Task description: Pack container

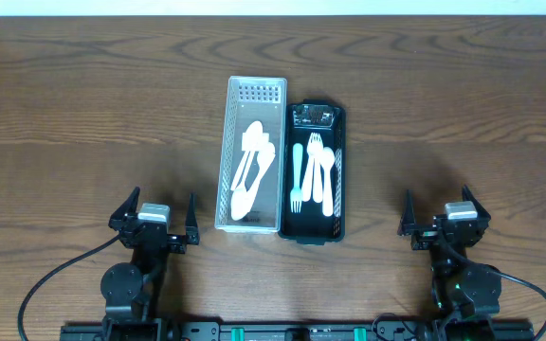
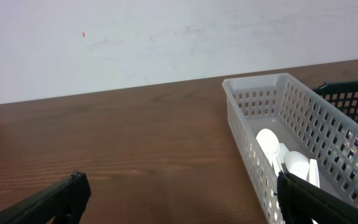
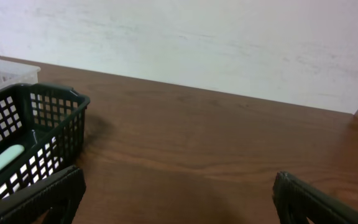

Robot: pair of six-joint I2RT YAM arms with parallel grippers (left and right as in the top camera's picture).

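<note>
A white slotted basket (image 1: 227, 152) stands at the table's middle with several white spoons (image 1: 251, 170) in it. A black slotted basket (image 1: 339, 123) stands against its right side with pale forks and utensils (image 1: 313, 175) in it. My left gripper (image 1: 154, 220) is open and empty, raised near the front edge, left of the white basket (image 2: 253, 106). My right gripper (image 1: 446, 220) is open and empty, to the right of the black basket (image 3: 48, 106).
The wooden table (image 1: 83, 114) stretches bare to the left, right and behind the baskets. A white wall (image 2: 166, 37) rises behind the table's far edge.
</note>
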